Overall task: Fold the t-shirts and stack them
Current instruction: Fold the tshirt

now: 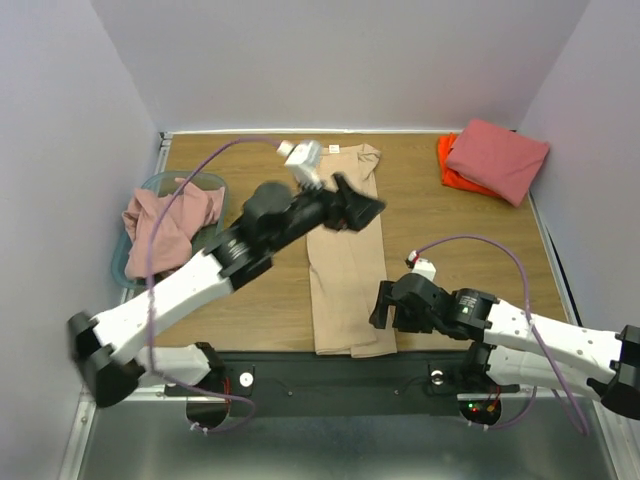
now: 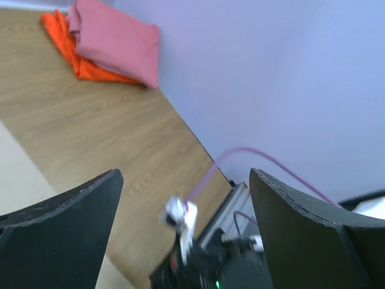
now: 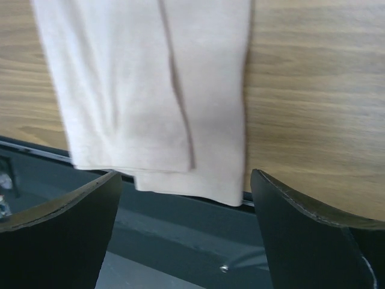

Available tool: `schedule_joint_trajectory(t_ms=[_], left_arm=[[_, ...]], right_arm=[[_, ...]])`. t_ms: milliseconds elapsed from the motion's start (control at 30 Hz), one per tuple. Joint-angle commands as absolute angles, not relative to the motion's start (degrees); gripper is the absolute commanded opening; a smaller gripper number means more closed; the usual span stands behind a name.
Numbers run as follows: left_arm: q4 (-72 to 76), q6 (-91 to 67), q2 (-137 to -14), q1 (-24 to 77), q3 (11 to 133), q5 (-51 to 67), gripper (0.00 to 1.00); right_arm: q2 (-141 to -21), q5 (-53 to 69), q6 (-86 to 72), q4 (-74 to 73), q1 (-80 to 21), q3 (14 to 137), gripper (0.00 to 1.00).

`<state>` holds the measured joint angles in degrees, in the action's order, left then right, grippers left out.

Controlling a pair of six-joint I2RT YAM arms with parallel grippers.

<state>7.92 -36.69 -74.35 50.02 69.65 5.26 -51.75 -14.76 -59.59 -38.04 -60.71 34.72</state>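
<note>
- Lying in the middle of the overhead frame, the tan shirt (image 1: 345,290) ran as a long narrow strip on the counter (image 1: 450,240), its long axis going from top to bottom, its lower hem at the counter's bottom edge.
- The right hand (image 1: 380,308) sat just beside that lower hem, on the strip's right, and was the nearer one to it. Its fingers (image 3: 66,229) stood apart with nothing between them.
- The left hand (image 1: 365,205) hung over the strip's upper half, also spread and empty in its wrist view.
- A crosswise fold would likely bring one end toward the other.
- The cloth looked smooth and flat, with one lengthwise crease and doubled layers at the hem.
- The salmon-red shirt (image 1: 498,155) lay folded on the orange shirt (image 1: 450,172) at upper right; the pink shirt (image 1: 160,225) was heaped in the bin (image 1: 150,185) at left.
</note>
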Motion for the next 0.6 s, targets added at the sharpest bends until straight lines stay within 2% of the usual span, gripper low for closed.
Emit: schedule_joint_trajectory(t_ms=[0,100,267,467,567], left_arm=[[0.11,-44.61,-67.45,52.55,51.27,-7.98,0.98],[-6.21,-52.69,-62.15,60.26,40.82,-11.16,0.98],[-13.97,-61.24,-62.13,66.78,36.30,-11.51,0.98],[-17.66,-60.82,-71.97,71.80,43.14,-12.04,0.95],[-20.56,-60.56,-77.24,73.03,47.19,-12.30,0.90]], right_arm=[[-51.15,-15.38,-62.13,-40.69,-60.03,33.23,0.90],[-50.98,-14.06,-63.72,-40.61,-59.94,31.21,0.81],[-51.76,-13.18,-65.39,-39.64,-59.94,29.45,0.68],[-54.05,-10.82,-65.92,-34.99,-59.94,28.13,0.51],[-55.02,-10.28,-66.79,-33.31,-59.85,26.38,0.47]])
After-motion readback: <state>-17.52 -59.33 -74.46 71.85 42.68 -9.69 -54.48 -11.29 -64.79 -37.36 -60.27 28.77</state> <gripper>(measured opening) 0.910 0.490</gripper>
